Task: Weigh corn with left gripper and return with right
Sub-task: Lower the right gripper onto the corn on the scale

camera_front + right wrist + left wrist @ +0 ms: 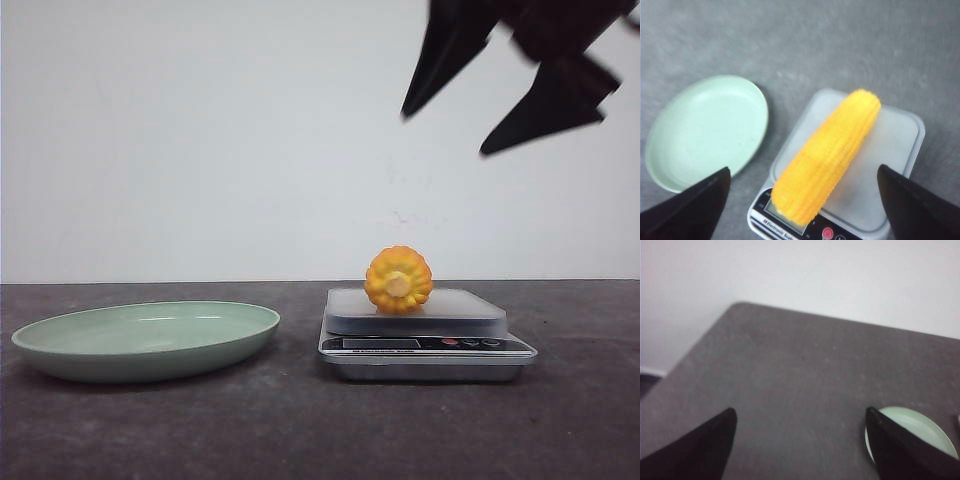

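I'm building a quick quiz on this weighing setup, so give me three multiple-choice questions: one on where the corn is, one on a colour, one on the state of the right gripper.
1. Where does the orange-yellow ribbed corn cob lie?
A. in the plate
B. on the silver digital kitchen scale
C. on the bare table

2. What colour is the shallow round plate?
A. pale green
B. red
C. dark blue

3. How is the black pointed right gripper?
A. shut on the corn
B. open, above the scale
C. resting in the plate

Answers:
1 B, the cob rests on the scale's platform.
2 A, front and wrist views both show pale green.
3 B, its fingers are spread wide and empty, hanging over the scale.
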You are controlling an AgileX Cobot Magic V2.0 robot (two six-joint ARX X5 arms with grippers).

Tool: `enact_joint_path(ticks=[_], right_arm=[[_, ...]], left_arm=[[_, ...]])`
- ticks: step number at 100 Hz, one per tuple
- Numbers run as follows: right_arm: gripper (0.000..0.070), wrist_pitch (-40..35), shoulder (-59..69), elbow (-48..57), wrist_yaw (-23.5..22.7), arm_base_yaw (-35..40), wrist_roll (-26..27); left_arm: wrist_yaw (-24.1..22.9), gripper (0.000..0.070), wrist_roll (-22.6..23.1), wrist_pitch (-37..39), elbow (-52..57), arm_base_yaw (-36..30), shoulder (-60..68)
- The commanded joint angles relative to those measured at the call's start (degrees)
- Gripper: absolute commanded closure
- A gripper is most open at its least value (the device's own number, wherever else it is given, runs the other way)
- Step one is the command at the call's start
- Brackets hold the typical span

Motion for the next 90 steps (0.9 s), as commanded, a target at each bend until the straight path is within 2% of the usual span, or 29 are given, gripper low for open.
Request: enact_joint_path(ticks=[1, 15, 32, 61, 66, 73, 80, 87, 90], right_arm=[[0.0095, 1.1, 3.8, 2.5, 1.2, 0.9, 0.9], [0.0095, 1.2, 11.4, 6.2, 2.4, 1.5, 1.3], [0.0096, 0.9, 19.1, 9.7, 3.8, 1.7, 2.3], [0.0105, 0.1, 24.6, 10.0, 3.7, 1.8, 5.5], [0.0165, -0.2, 25.0, 10.0, 3.8, 1.9, 5.6], [0.0305, -0.2, 25.2, 10.0, 3.9, 2.1, 5.6], [0.0482, 0.3, 25.2, 10.0, 4.0, 2.2, 5.6], [0.07, 0.9, 25.2, 10.0, 3.9, 2.2, 5.6], [0.07, 1.1, 25.2, 10.0, 3.9, 2.3, 5.6]], left_arm=[[1.4, 0.0233, -3.3, -1.0, -0.5, -0.3, -2.3], [3.4, 0.0233, -5.0, -1.3, -4.5, -0.3, -6.9], [4.2, 0.0232, -4.7, -1.4, -7.6, -0.3, -8.5], [4.3, 0.0231, -4.3, -1.4, -11.7, -0.3, -8.5], [4.3, 0.0231, -4.3, -1.4, -12.5, -0.3, -8.5], [4.3, 0.0231, -4.3, -1.4, -13.4, -0.3, -8.5], [4.3, 0.0231, -4.3, -1.4, -14.0, -0.3, -8.5], [4.3, 0.0231, -4.3, -1.4, -14.2, -0.3, -8.5], [4.3, 0.0231, -4.2, -1.4, -14.2, -0.3, -8.5]])
